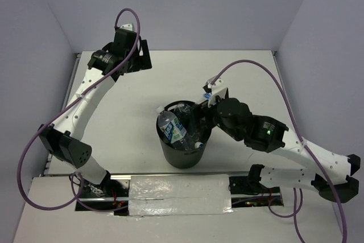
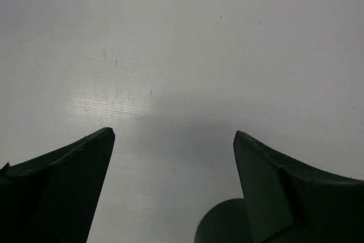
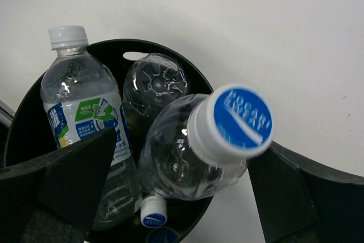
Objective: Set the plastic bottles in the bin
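The black bin (image 1: 181,156) stands at the table's middle front. It holds clear plastic bottles: one upright with a blue-and-white label (image 3: 79,112) and white cap, one showing its base (image 3: 154,81), and one lower down, of which only the small cap (image 3: 153,211) shows. A fourth bottle with a blue-topped cap (image 3: 239,119) leans cap-up against the bin rim (image 3: 114,42). My right gripper (image 3: 190,143) is over the bin's right side, open, its fingers either side of this bottle. My left gripper (image 2: 173,134) is open and empty over bare table at the far left (image 1: 136,55).
White table surface (image 2: 182,44) lies under the left gripper. Side walls enclose the table on the left, back and right. A taped strip (image 1: 179,194) runs along the near edge between the arm bases.
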### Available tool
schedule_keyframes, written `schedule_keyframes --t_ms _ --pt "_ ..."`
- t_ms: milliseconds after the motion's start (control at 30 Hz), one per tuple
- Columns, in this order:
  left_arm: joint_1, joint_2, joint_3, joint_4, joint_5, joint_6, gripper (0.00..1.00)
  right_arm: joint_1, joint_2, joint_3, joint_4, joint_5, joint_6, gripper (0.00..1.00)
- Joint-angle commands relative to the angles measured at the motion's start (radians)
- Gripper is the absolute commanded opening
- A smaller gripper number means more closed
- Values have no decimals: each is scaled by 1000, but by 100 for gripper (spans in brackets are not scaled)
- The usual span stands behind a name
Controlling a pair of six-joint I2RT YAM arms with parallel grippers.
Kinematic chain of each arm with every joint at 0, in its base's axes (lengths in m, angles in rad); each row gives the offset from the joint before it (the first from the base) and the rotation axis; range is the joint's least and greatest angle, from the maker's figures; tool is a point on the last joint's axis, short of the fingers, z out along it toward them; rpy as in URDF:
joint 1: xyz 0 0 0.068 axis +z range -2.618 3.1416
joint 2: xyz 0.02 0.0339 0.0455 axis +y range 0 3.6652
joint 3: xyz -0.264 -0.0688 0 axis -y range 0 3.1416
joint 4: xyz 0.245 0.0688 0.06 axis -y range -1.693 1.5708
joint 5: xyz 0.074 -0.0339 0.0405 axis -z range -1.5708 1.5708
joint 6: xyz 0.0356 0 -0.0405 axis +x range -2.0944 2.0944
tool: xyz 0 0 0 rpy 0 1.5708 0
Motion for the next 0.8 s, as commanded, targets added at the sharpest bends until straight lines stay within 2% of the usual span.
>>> schedule_keyframes --t_ms 0,133,233,367,533,567,600,633,733,767 --pt "6 -37 6 40 -9 -18 99 16 17 62 43 15 13 100" --pt "6 -37 6 40 -8 -18 99 16 43 152 8 24 -1 100" --pt "8 -45 1 42 -14 -15 99 16 40 244 -12 97 -12 100" --pt "8 -53 -6 42 -19 -12 99 13 39 318 -32 217 -30 100" --pt "8 -60 -15 49 -12 -12 99 -13 40 347 -79 450 2 100" --pt "8 -60 -15 51 -12 -12 99 -80 40 355 -104 464 64 100" --pt "8 -62 -14 51 -12 -12 99 -137 42 356 -149 408 97 100" --pt "8 -62 -12 51 -12 -12 99 -301 36 349 -162 336 129 100" --pt "8 -62 0 49 -3 -4 99 -539 11 275 -164 39 227 100" --pt "8 -60 3 48 -3 -1 99 -637 11 258 -161 -11 245 100"
